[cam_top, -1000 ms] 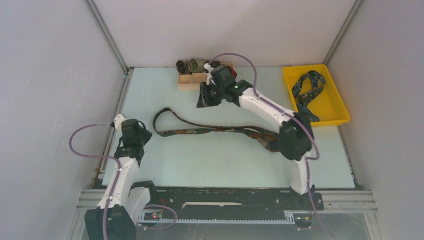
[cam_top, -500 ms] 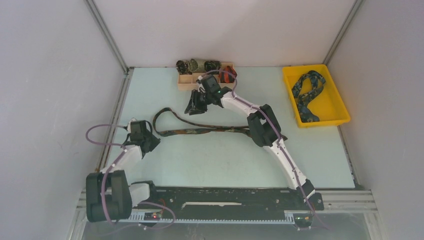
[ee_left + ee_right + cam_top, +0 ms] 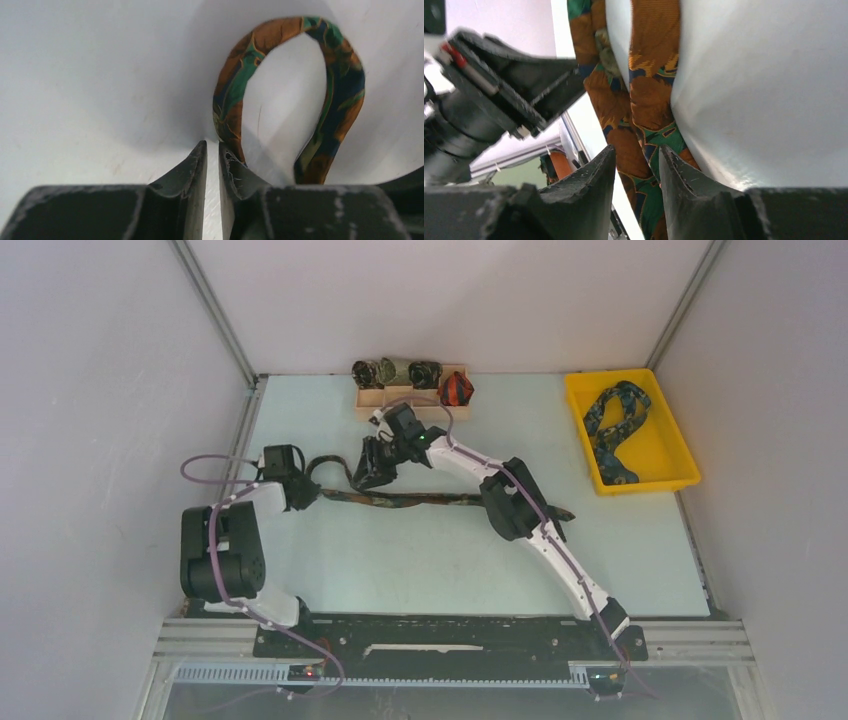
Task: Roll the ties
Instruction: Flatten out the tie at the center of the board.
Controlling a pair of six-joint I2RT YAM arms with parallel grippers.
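Brown-orange-green tie (image 3: 430, 499) lies stretched across the worktop (image 3: 640, 560), its looped end curling just ahead of your left jaws, which stand a thin slit apart and empty. Your right jaws are parted over the same loop, the fabric showing between them, ungripped.

table (image 3: 420, 560), tie (image 3: 420, 499), wood box (image 3: 372, 400), yel. tray (image 3: 660, 435)

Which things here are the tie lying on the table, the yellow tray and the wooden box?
Tie (image 3: 430, 499): overhead view, its middle stretch.
Yellow tray (image 3: 662, 440): overhead view, bare floor.
Wooden box (image 3: 371, 400): overhead view, left front compartment.
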